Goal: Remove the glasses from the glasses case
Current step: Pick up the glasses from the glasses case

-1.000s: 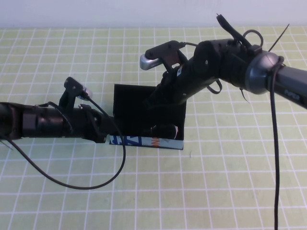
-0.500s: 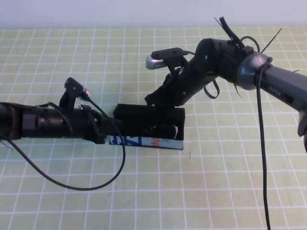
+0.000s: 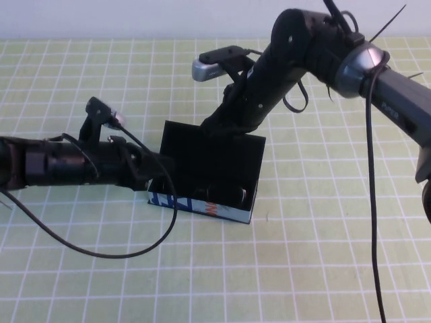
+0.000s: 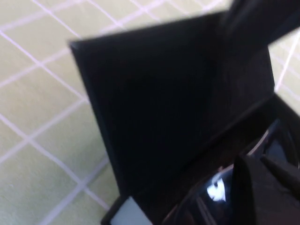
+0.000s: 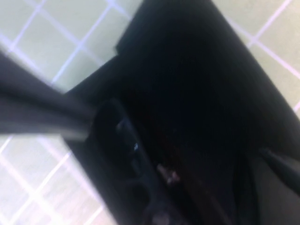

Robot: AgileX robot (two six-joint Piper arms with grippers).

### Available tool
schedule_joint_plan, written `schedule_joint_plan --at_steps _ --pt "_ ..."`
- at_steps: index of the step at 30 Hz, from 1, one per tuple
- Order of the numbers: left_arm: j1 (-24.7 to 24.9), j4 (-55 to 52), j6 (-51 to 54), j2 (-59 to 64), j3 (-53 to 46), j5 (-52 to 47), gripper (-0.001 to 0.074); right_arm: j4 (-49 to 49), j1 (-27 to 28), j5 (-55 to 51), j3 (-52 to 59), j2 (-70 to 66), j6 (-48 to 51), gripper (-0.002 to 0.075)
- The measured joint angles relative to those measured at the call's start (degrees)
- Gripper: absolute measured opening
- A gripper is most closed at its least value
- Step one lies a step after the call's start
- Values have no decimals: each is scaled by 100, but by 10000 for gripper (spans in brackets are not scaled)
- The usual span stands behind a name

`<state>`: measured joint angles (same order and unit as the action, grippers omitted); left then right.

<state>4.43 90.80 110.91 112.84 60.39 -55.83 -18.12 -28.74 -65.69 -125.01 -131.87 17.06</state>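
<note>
Glasses (image 3: 225,194) lie inside the glasses case (image 3: 202,208), lid raised (extraction not begun). Right tool (image 3: 214,128), jaws closed, props the lid's far edge. Left tool (image 3: 156,176) braces the case's left end; its jaws can't be made out. Next: reach in and pinch the frame.

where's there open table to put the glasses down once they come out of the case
Bare mat lies in front of the glasses case's printed side, and right of it under the right arm. It is crowded at the case: the left pincer at its left end, the right pincer, shut, at the lid's top edge, glasses inside.
</note>
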Motion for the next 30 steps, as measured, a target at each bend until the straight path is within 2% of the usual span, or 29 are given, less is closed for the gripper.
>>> schedule_joint_plan --at_steps 5,9,14,21,23,28,30 --pt "0 79 -323 -31 0 303 -4 35 -155 -409 -319 0 296 -18" --pt "0 171 -868 -31 64 510 -4 383 -569 -466 -319 34 516 -18" --pt "0 158 -1075 -31 225 535 -5 977 -1111 -476 -2 310 735 -18" --pt "-3 -41 -1560 -31 240 606 -5 1174 -1129 -523 381 648 1239 -6" --pt "-26 -94 -1751 -31 240 606 -5 1216 -1100 -523 385 636 1480 25" --pt "-271 -144 -2201 -21 240 606 -5 1250 -1088 -523 394 580 1856 188" --pt "-369 -144 -2345 -8 250 613 -5 1250 -1088 -523 394 532 1977 230"
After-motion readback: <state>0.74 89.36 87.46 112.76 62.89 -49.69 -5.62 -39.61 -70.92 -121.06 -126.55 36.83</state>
